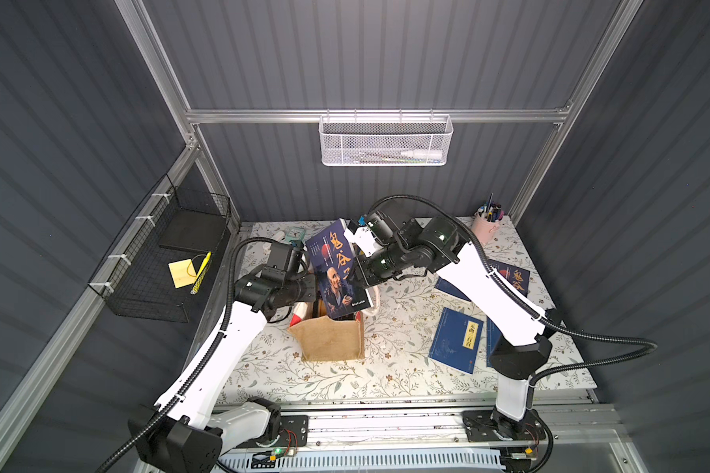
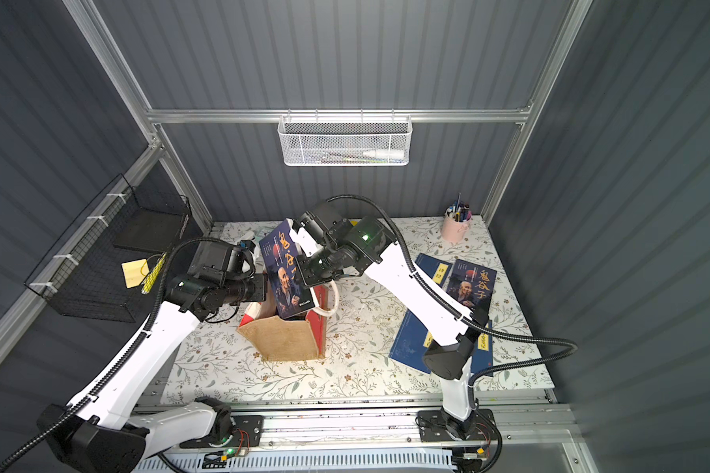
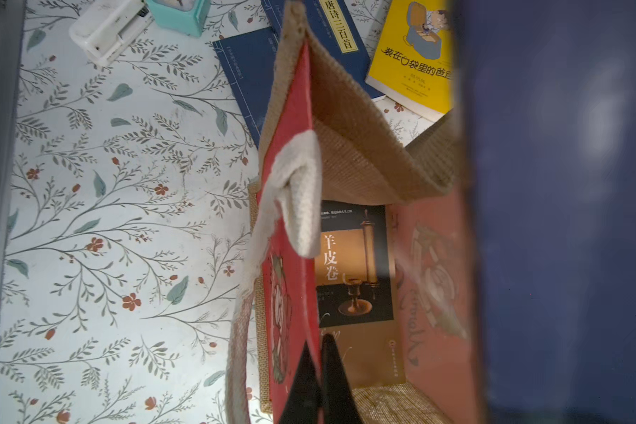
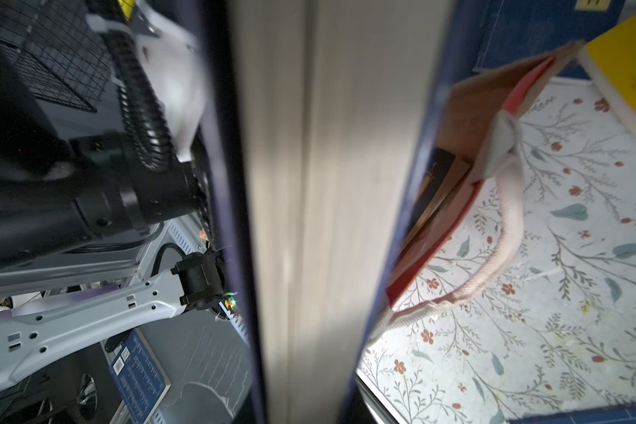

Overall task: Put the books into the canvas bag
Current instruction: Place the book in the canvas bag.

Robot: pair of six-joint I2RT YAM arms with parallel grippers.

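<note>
The canvas bag (image 1: 333, 340) (image 2: 287, 340) stands open on the left part of the table. My left gripper (image 3: 318, 348) (image 1: 314, 286) is shut on its red side panel (image 3: 291, 183) at the rim. My right gripper (image 1: 359, 272) (image 2: 302, 272) is shut on a dark book with orange characters (image 1: 337, 270) (image 2: 285, 274), tilted, its lower corner in the bag's mouth. That book's page edge (image 4: 327, 183) fills the right wrist view. A dark-brown book (image 3: 353, 264) stands inside the bag. Behind the bag lie a yellow book (image 3: 412, 62) and navy books (image 3: 250, 73).
More books lie at the right under my right arm: a navy one (image 1: 458, 344) and a dark one with orange characters (image 2: 470, 282). A pink pen cup (image 1: 486, 227) stands at the back right. A teal clock (image 3: 179, 14) sits at the back left, a black wire basket (image 1: 160, 254) on the left wall.
</note>
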